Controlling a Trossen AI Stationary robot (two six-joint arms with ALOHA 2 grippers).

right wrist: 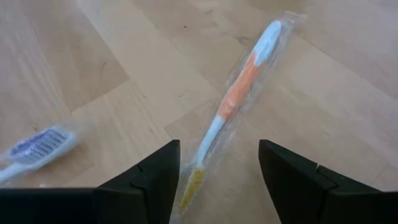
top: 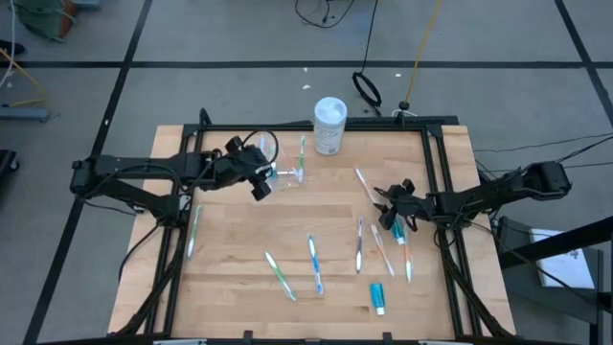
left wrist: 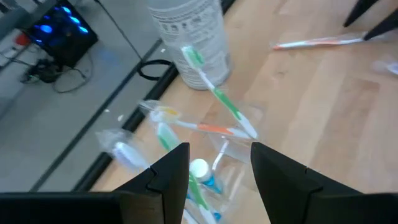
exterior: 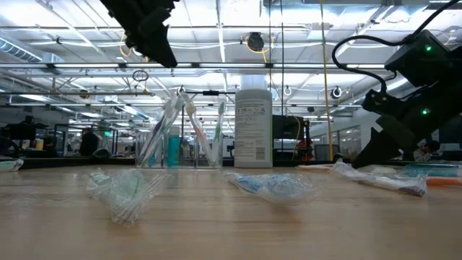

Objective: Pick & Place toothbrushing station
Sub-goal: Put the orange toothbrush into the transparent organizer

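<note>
Left gripper (top: 263, 180): at about ten o'clock on the desk (top: 239, 240), hovering over the toothbrushing station with its fingers spread and nothing between them; the wrist view looks at a slant toward the holder past both fingers (left wrist: 171, 171).
Right gripper (top: 390, 213): at about three o'clock, fingers wide apart and empty, straddling a wrapped orange-and-blue toothbrush (right wrist: 233, 99) that lies flat on the wood; a likely line-up for a pick.
Toothbrushing station (top: 287, 174): clear holder standing upright at roughly eleven o'clock, just beside the white tub (top: 329, 125); several brushes already lean in it, heads up, a green one (left wrist: 214, 87) tilting toward the tub.
Why it sits there: probably so both arms can reach it from the far edge while the middle stays free for loose items.
Loose toothbrushes (top: 314, 264): scattered from five to seven o'clock, lying flat in wrappers, with one (top: 194, 230) at nine o'clock.
Toothpaste tube (top: 377, 297): flat near five o'clock.
Progress: partly filled, judging by what remains on the desk.
</note>
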